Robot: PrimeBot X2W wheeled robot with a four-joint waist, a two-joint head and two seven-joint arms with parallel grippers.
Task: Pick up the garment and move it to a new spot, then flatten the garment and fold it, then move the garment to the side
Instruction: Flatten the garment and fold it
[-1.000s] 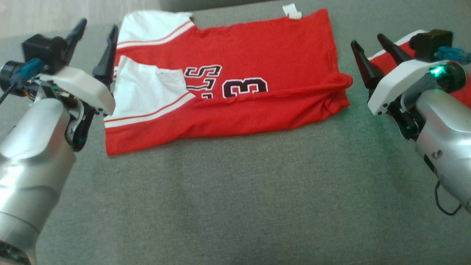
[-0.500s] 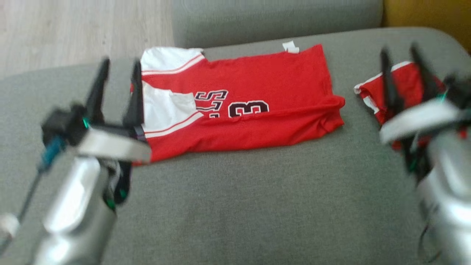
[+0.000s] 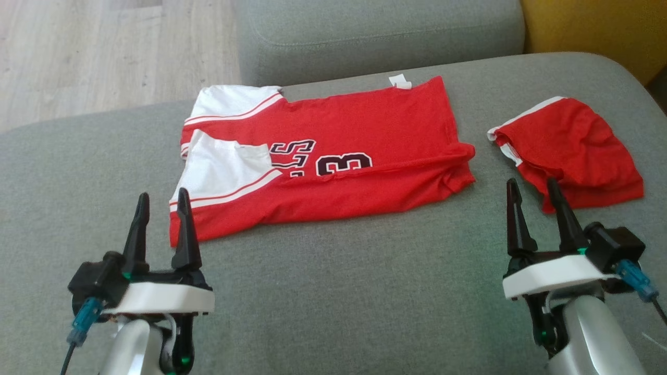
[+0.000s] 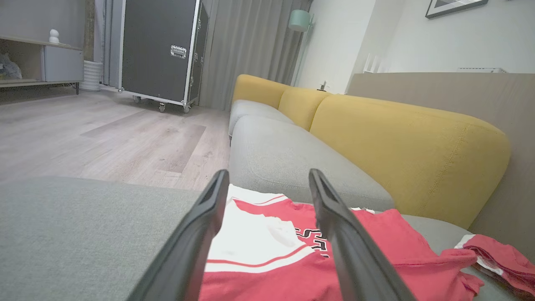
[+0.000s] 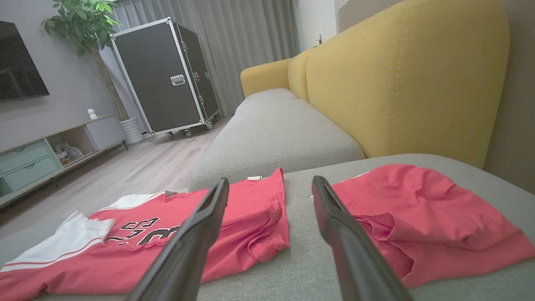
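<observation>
A red jersey with white sleeves and dark lettering, the garment [image 3: 333,161] [image 4: 276,255] [image 5: 146,234], lies folded lengthwise on the grey sofa seat [image 3: 338,291]. My left gripper [image 3: 160,200] [image 4: 267,184] stands open and empty at the lower left, just in front of the jersey's near-left corner, fingers pointing up the head view. Over at the lower right, my right gripper [image 3: 531,187] [image 5: 269,190] is open and empty, in front of the gap between the jersey and a second red piece.
A smaller crumpled red cloth with white trim [image 3: 570,151] [image 5: 422,217] lies to the jersey's right. Yellow backrest [image 3: 594,31] sits at the far right, another grey seat [image 3: 375,31] behind, wooden floor [image 3: 104,52] to the left. A black wheeled case [image 4: 163,50] stands farther off.
Both arms pulled back from the jersey's ends to the near bottom corners, fingers now pointing straight ahead. The camera tilted, bringing the red cloth and backrest into view. The jersey lies as before.
</observation>
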